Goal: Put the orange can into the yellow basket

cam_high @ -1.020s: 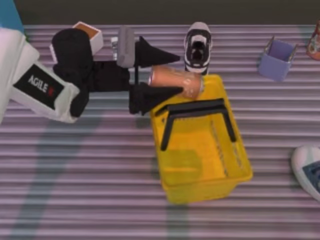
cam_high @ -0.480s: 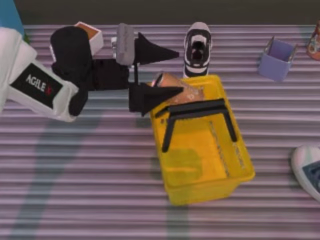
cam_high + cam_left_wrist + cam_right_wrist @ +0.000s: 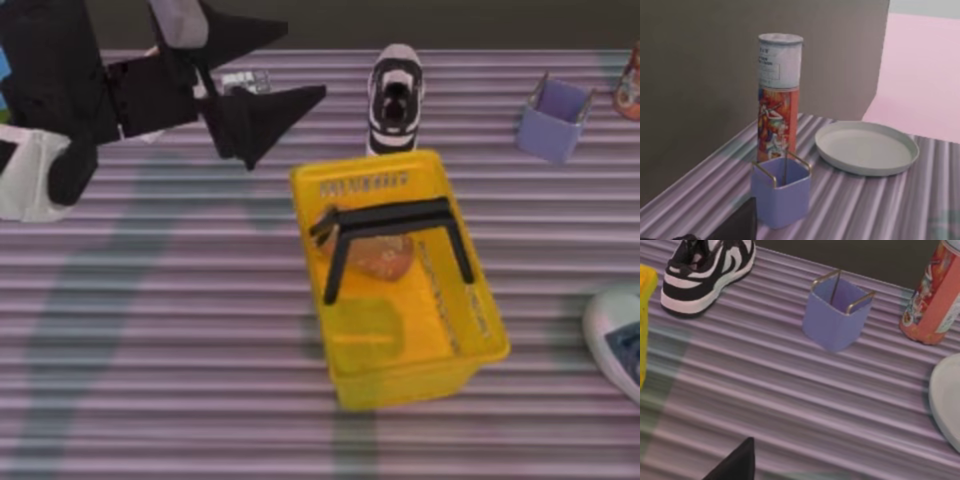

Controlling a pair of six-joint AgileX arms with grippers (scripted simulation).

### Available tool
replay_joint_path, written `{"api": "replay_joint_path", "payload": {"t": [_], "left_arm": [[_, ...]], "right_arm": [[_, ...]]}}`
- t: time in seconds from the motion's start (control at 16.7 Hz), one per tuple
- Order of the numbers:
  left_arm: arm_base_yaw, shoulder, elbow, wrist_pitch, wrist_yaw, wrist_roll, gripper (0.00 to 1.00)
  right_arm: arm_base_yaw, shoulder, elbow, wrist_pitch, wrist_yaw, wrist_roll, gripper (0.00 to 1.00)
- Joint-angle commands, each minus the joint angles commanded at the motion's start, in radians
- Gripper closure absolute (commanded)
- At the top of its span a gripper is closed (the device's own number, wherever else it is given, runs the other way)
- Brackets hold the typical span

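Note:
The orange can [image 3: 378, 255] lies on its side inside the yellow basket [image 3: 478, 325], under the black handles [image 3: 392, 218], with no gripper touching it. My left gripper [image 3: 300, 60] is open and empty near the table's back left, well apart from the basket. In the left wrist view only a dark finger [image 3: 742, 222] shows. My right arm is out of the top view. In the right wrist view one dark fingertip [image 3: 742, 460] hangs over bare table, and a yellow basket corner [image 3: 645, 315] sits at the edge.
A black-and-white sneaker [image 3: 395, 95] stands just behind the basket. A lavender square box [image 3: 553, 118] and a printed canister [image 3: 630, 85] are at the back right, with a pale plate [image 3: 866, 147] beside them. Another shoe [image 3: 615, 340] lies at the right edge.
The left gripper let go of the can, which dropped from the basket's rear rim to its floor. The left arm then drew back toward the back left.

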Motion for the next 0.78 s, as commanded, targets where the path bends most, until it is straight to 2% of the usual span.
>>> {"api": "replay_joint_path", "payload": {"t": [0.78], "left_arm": [[0.177, -1.245, -0.655, -0.583, -0.661, -0.036, 0.00]], "right_arm": [[0.346, 1.188, 1.061, -0.788, -0.006, -0.546, 0.00]]}}
